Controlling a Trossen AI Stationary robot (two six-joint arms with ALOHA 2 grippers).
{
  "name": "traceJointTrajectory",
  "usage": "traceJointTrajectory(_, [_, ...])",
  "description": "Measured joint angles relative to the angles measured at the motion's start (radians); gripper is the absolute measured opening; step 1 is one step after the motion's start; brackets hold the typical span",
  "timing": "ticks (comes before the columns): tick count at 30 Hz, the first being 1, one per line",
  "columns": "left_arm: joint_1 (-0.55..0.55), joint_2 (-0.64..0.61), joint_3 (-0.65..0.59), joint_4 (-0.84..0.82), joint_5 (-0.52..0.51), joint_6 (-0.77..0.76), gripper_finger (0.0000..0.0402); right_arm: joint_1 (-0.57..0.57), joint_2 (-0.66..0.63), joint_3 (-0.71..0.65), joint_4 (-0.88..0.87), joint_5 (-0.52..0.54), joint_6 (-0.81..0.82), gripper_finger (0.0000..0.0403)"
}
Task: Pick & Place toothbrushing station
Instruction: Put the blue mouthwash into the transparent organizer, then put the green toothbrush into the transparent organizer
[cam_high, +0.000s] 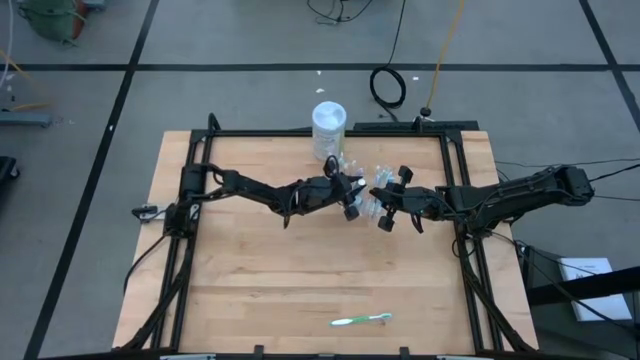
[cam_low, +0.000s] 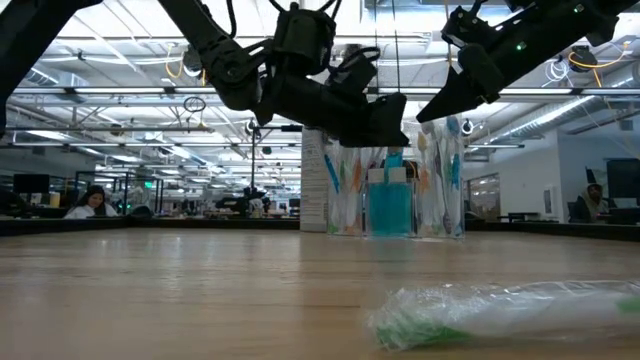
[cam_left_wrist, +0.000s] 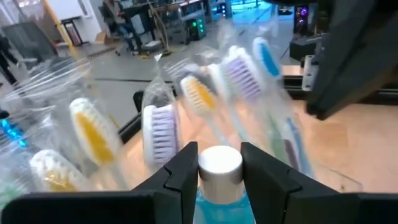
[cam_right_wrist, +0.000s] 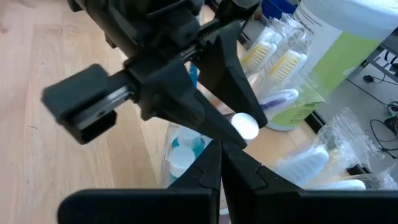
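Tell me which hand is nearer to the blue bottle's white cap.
Left. The left hand grips the cap; the right hand, shut, sits just beside the holder.

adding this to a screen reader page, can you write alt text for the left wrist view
The left hand grips the white cap of a blue bottle between its two dark fingers. Just beyond stand wrapped toothbrushes with yellow, purple and blue bristles, upright in the toothbrushing station, over a wooden table.
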Motion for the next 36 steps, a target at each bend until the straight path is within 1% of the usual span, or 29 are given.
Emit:
traceJointTrajectory(9, [0.019, 0.000, 0.000, -0.003, 0.000, -0.079, 0.0113, 0.000, 0.000, 0.000, 0.001, -0.002, 0.000, 0.0000])
traceJointTrajectory(18, [0.019, 0.000, 0.000, -0.047, 0.000, -0.071, 0.0114, 0.000, 0.000, 0.000, 0.001, -0.002, 0.000, 0.0000])
traceJointTrajectory(22, [0.019, 0.000, 0.000, -0.064, 0.000, -0.043, 0.0119, 0.000, 0.000, 0.000, 0.000, -0.003, 0.003, 0.0000])
traceJointTrajectory(25, [0.019, 0.000, 0.000, -0.080, 0.000, -0.033, 0.0143, 0.000, 0.000, 0.000, 0.001, -0.003, 0.003, 0.0000])
traceJointTrajectory(30, [0.017, -0.009, 0.000, -0.083, -0.002, -0.042, 0.0201, 0.000, 0.000, 0.000, 0.000, -0.003, 0.003, 0.0000])
traceJointTrajectory(33, [0.010, -0.050, -0.002, -0.101, -0.002, -0.050, 0.0224, 0.000, 0.000, 0.000, 0.000, -0.003, 0.003, 0.0000])
traceJointTrajectory(36, [0.000, -0.122, -0.001, -0.156, -0.001, -0.038, 0.0235, 0.000, 0.000, -0.001, 0.001, -0.003, 0.003, 0.0000])
